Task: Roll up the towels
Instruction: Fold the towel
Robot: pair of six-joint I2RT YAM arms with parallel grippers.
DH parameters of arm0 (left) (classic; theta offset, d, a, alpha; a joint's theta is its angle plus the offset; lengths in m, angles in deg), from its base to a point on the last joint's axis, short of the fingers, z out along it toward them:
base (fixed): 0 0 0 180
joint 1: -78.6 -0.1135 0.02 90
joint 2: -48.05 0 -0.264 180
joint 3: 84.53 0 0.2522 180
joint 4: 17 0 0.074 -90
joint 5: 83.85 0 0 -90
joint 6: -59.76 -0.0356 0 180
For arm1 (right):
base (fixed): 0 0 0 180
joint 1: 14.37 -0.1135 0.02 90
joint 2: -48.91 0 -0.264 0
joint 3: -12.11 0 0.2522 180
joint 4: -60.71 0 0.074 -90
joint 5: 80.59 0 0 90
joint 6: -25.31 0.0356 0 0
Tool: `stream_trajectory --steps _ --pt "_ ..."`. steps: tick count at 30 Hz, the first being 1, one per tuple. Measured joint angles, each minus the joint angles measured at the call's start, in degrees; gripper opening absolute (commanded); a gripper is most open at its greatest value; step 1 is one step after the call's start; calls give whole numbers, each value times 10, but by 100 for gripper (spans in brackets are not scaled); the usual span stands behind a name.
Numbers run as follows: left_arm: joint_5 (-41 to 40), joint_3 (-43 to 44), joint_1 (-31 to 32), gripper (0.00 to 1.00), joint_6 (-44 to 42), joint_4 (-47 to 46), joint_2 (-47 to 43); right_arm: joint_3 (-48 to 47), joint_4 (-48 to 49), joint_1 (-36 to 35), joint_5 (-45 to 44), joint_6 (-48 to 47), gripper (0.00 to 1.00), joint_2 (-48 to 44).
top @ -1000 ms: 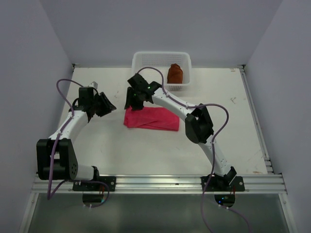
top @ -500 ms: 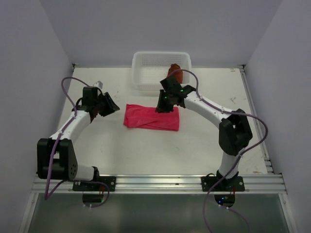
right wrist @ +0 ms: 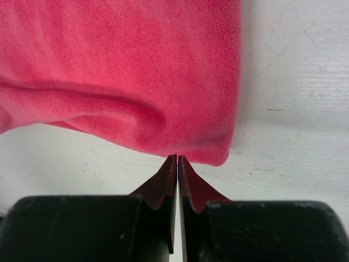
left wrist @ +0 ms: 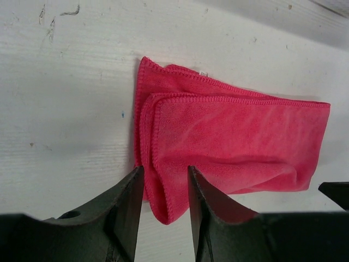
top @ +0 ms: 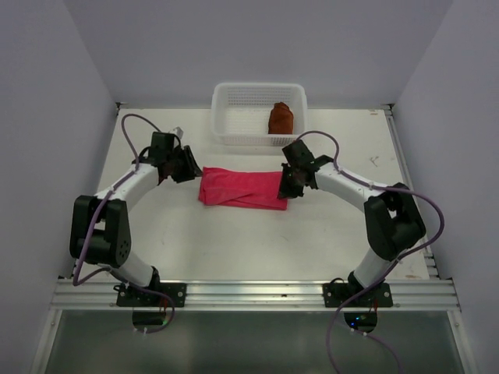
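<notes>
Scuffed white bench (top: 234,241), pale grey walls (top: 70,70); pink towel (top: 242,189) lies mid-bench, left gripper (top: 192,169) released at one end, right gripper (top: 287,189) clenched at the other

A white plastic mesh basket (top: 234,139) sits at twelve o'clock on the scuffed white tabletop (top: 234,241); an aluminium rail (top: 249,294) spans six o'clock.

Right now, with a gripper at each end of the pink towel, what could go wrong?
1. The right gripper is shut right at the edge of the pink towel, so it may hold little or no cloth and could slip off when it pulls.
2. The left gripper stands open astride a folded corner. Closing there might catch only one layer, which could open the fold and leave a lopsided roll.
</notes>
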Motion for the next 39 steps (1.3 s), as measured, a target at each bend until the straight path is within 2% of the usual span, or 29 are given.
stream_trajectory --steps 12,29,35,38,39 --pt "-19 40 24 41 -1 11 68 42 61 1 -1 -18 6 54" --pt "-39 125 24 36 -11 32 159 42 65 0 -9 -30 7 53" --pt "-29 125 26 32 -14 33 184 43 67 0 -9 -33 7 53" --pt "-25 125 27 27 -15 31 184 44 68 0 -9 -33 7 54" --pt "-24 125 28 21 -16 31 185 44 68 0 -9 -33 7 54"
